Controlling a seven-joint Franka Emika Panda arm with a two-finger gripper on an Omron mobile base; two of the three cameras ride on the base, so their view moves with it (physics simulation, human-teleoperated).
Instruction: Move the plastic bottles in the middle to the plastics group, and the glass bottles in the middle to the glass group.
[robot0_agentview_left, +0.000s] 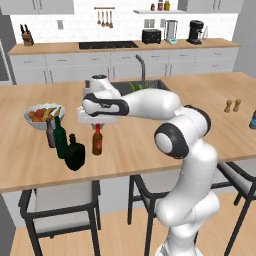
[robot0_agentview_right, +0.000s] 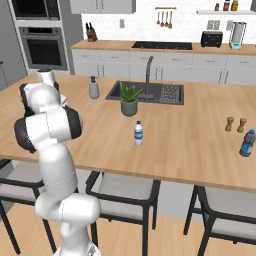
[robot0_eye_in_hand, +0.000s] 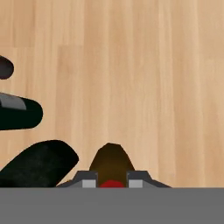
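Your pincer (robot0_eye_in_hand: 111, 184) grips the red cap of the small brown bottle (robot0_agentview_left: 97, 142). The bottle stands upright on the worktop (robot0_agentview_left: 150, 145), just beside the squat black bottle (robot0_agentview_left: 75, 152).

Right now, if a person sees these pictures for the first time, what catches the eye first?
First, the big white arm reaching left over the wooden island, its gripper shut on the red cap of a small brown bottle. Beside it stand a squat black bottle, a tall dark green wine bottle and a fruit bowl. Farther right, a clear plastic water bottle stands alone near a potted plant.
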